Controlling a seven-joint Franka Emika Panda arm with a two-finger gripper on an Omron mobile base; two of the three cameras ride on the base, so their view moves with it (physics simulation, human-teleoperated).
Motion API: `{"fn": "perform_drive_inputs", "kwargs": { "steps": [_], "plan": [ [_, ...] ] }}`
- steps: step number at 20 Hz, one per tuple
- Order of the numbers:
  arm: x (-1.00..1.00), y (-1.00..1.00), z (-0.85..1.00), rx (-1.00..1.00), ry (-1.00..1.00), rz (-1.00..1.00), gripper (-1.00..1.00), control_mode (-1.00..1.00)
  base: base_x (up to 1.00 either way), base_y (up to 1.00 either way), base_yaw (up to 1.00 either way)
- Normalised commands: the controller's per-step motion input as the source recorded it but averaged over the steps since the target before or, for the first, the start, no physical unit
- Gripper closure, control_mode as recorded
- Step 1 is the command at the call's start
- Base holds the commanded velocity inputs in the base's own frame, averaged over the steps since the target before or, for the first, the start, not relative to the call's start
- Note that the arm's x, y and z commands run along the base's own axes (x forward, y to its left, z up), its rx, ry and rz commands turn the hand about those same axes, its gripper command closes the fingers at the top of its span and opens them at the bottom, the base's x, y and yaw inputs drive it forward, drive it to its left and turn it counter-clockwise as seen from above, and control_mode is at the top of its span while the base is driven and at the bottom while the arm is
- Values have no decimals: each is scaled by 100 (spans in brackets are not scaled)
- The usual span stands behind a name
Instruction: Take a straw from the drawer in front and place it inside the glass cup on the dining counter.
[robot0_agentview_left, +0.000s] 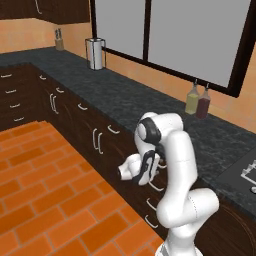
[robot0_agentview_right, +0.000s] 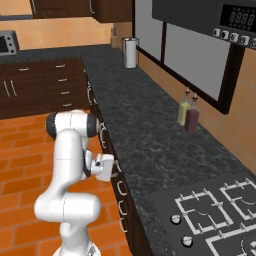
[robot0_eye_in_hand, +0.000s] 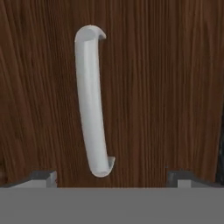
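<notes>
Two dark finger tips (robot0_eye_in_hand: 43, 177) stand wide apart at the bottom of the hand view, with nothing between them — the gripper (robot0_eye_in_hand: 111, 178) is open and holds nothing. Straight ahead of it is the closed front of the drawer (robot0_eye_in_hand: 166, 87), dark brown wood with the grain running up the picture, and on it the curved silvery-white handle (robot0_eye_in_hand: 92, 100).

The handle's long axis runs up and down in the hand view, which puts it crosswise to the line between the two tips; so the jaws, as they stand, straddle the bar across its thin width, which I judge the right way round for closing on it. It sits a little left of the midpoint between the tips, nearer the left tip than the right. Its lower end comes down close to tip level, yet the bar looks apart from both fingers, not touched.

From the left base view the hand (robot0_agentview_left: 134, 169) is pressed close to the drawer fronts beneath the black granite counter (robot0_agentview_left: 150, 105). The straw cannot be seen — presumably it lies inside the shut drawer.
</notes>
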Motion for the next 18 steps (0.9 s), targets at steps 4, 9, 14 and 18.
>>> {"fn": "perform_drive_inputs", "kwargs": {
  "steps": [4,9,14,18],
  "plan": [
    [44,-13,-19,1,-4,0,-100,-100,0,0,0],
    [46,-4,-26,1,-2,1,100,-100,0,0,0],
    [-25,10,-8,5,-1,4,100,-100,0,0,0],
    [-85,65,0,5,-7,5,100,-100,0,0,0]
  ]
}}
